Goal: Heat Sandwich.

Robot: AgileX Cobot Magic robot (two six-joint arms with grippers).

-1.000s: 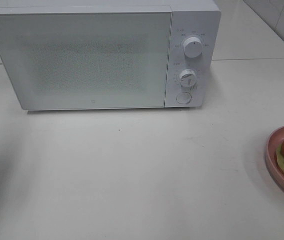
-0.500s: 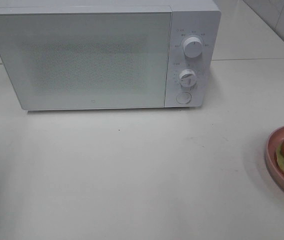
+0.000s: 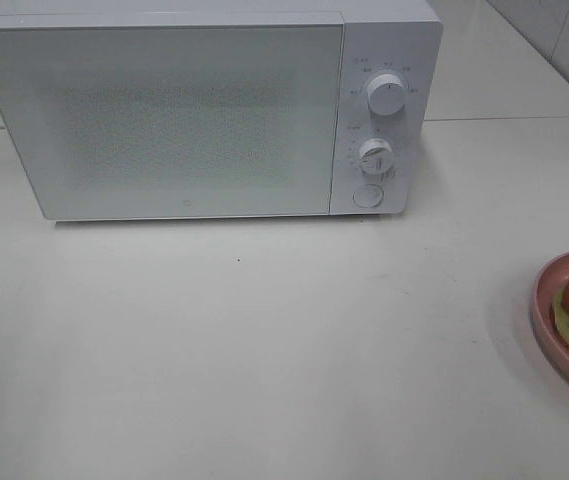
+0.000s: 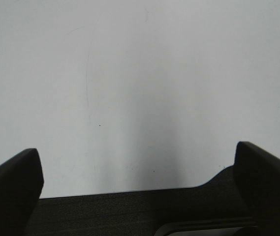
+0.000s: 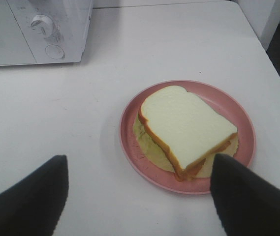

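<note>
While our white box microwave sits door shut at back of the pale table, the white-bread sandwich lies on a round pink plate at right edge; left gripper & right gripper both spread wide, empty.

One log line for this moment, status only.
microwave door shut | sandwich on pink plate | left gripper open | right gripper open, empty

A plain test bench — white microwave on a bare white table, tiled wall behind.
</note>
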